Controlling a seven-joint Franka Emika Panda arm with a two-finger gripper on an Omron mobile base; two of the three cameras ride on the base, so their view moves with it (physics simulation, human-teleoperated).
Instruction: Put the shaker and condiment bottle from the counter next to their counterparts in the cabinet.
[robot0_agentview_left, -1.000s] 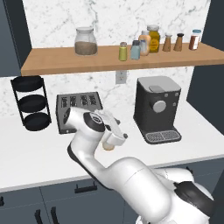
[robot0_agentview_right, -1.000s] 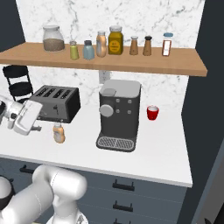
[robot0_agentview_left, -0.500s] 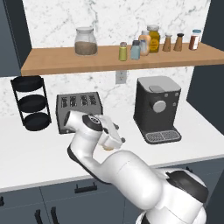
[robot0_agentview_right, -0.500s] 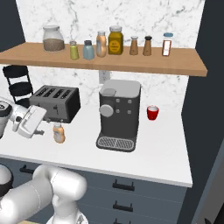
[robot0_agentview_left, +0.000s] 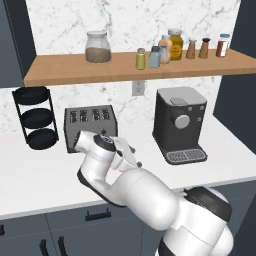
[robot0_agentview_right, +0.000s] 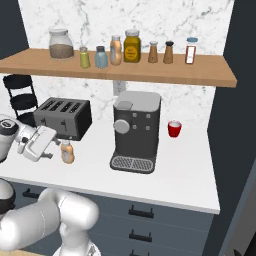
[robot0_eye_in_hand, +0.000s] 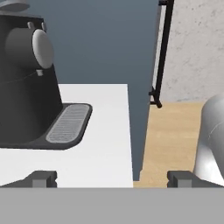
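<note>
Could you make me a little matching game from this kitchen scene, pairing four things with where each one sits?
Things:
1. shaker
2. condiment bottle
3. red cup
4. coffee machine

Places:
A. on the counter just right of the coffee machine
B. on the counter in front of the toaster, beside the end effector
C. on the cabinet shelf next to the pale blue shaker
D. mid-counter, under the shelf

Pairs: 1-C, 2-B, 3-A, 4-D
</note>
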